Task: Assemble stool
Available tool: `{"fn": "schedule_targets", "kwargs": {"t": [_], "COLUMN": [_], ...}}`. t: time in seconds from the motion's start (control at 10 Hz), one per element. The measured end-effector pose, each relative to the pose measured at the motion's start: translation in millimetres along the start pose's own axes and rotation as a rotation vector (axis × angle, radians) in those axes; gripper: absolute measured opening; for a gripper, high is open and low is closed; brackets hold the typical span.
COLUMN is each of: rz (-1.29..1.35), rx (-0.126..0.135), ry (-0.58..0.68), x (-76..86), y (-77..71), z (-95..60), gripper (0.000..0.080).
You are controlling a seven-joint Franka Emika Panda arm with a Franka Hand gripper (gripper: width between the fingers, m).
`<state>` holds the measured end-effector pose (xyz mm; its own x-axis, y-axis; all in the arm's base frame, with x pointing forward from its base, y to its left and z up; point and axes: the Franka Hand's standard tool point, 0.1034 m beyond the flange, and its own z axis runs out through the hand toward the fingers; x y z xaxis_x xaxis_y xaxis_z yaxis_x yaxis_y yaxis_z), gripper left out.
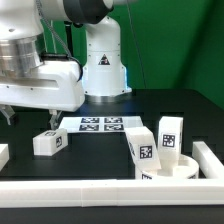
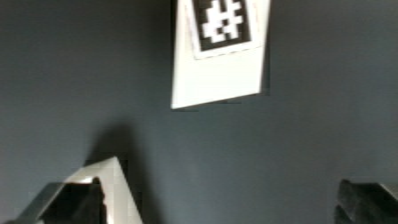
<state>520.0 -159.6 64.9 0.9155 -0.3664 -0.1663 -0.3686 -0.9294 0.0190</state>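
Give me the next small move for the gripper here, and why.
Probably a short descent onto the leg on the exterior view's left. The gripper is open and holds nothing, and the wrist view shows that leg lying flat on the dark table, ahead of the fingers rather than between them, so it likely needs to centre over it first.

The Panda arm [image 1: 60, 30] reaches in from its white base [image 1: 104, 62] at the back and bends toward the exterior view's left, its wrist pointing straight down. The gripper [image 1: 28, 115] hangs low, apparently just clear of the surface, though the dark fingertips are hard to make out there. In the wrist view its two fingers [image 2: 89, 195] stand wide apart, nothing between them.
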Motion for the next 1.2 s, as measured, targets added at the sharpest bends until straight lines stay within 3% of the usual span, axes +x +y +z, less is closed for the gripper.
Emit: {"fn": "schedule_targets", "kwargs": {"t": [0.2, 0.4, 0.9, 1.2], "rz": [-0.08, -0.116, -0.098, -0.095], "rx": [0.011, 0.037, 0.042, 0.037], "ry": [-0.071, -0.243, -0.592, -0.736], "x": [-5.5, -9.3, -27.0, -28.4], "y": [1.2, 9.5, 4.3, 6.6], "z": [2.0, 9.8, 15.3, 22.9], "gripper": [0.0649, 0.0649, 0.0649, 0.0649]}}
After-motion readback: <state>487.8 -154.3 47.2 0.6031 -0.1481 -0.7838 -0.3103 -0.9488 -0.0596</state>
